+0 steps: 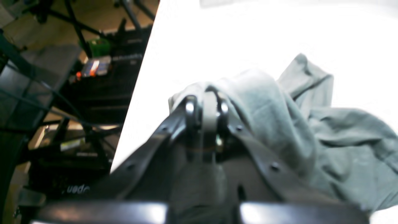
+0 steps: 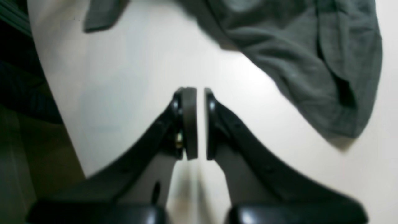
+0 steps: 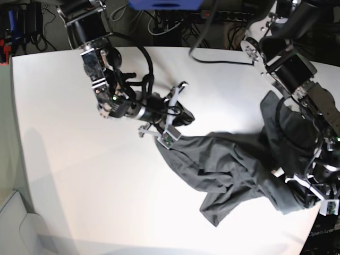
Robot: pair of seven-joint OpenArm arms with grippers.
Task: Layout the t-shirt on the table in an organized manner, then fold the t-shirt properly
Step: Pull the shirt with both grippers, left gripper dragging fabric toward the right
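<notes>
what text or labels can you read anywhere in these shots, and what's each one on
"uedo": pale mirrored-looking letters, cut off, on dark gear below the table edge in the left wrist view; it cannot be read for certain.
Faint print on a dark surface at the base view's lower right corner: too small to read.
The t-shirt: no print or readable label shows.
No other text is legible; the left wrist view's background is blurred.

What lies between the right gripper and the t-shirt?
Only bare table, in the right wrist view: the right gripper is shut and empty, apart from the t-shirt.
</notes>
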